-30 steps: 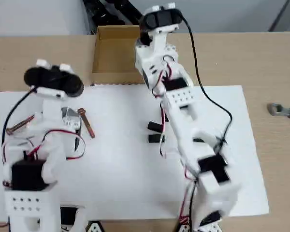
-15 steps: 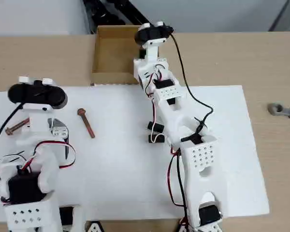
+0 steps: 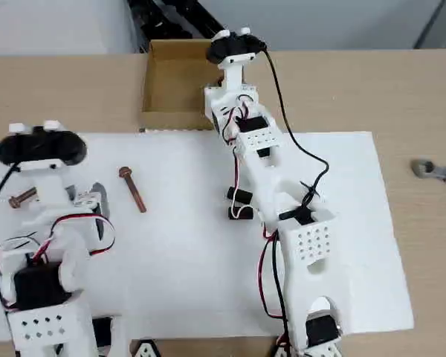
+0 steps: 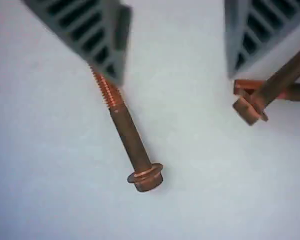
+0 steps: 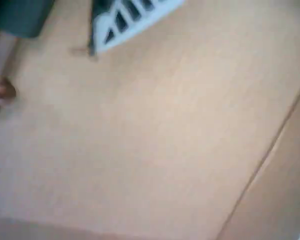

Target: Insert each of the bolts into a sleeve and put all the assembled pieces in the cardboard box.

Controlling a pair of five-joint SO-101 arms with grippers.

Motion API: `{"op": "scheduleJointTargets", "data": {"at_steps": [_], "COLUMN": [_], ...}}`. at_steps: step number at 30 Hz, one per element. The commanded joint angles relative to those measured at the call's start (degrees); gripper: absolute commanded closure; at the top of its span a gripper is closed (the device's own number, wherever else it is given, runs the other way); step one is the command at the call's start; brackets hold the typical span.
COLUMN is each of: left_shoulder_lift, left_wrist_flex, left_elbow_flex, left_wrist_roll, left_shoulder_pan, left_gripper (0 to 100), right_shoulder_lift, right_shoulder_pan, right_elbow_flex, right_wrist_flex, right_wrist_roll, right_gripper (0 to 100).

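One bolt (image 4: 135,145) beneath wide-spread left tool (image 4: 175,70) — grip of right tool (image 5: 65,35) untellable

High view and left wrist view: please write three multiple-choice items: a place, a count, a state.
1. The cardboard box stands: A on the bare table beyond the white sheet; B on the sheet; C on the floor.
2. Black sleeves on the sheet: A one; B two; C four.
3. The left gripper is: A open; B shut on a bolt; C shut empty.
A: it sits past the sheet's edge. C: two lie beside the right arm, two under it. A: its fingers stand apart over a lying bolt.
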Motion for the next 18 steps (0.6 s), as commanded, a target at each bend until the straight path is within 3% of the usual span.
{"op": "scheduleJointTargets", "data": {"at_steps": [1,4,10,18], "left_shoulder_lift": [5.8,16.0,37.5,58.9], "left_wrist_flex": [-1.2,-1.2,2.6,13.0], "left_elbow_flex": [-2.9,-7.4,-21.9,-39.3], "left_wrist_roll": [3.2,7.6,16.2,23.4], "left_shoulder_pan": [-0.3,-0.3,0.4,6.5], "left_gripper": [84,83,82,82], "right_shoulder_lift": [-9.3,-14.6,-24.1,-37.4], "right_shoulder_pan": [0.7,1.1,2.9,4.8], "right_elbow_flex": [-2.6,-2.6,-2.6,-2.5], "right_wrist_flex": [6.5,13.1,30.1,53.9], "right_wrist_roll": [-0.5,-0.5,-0.5,-0.6], "right_gripper": [85.3,99.8,99.4,99.4]}}
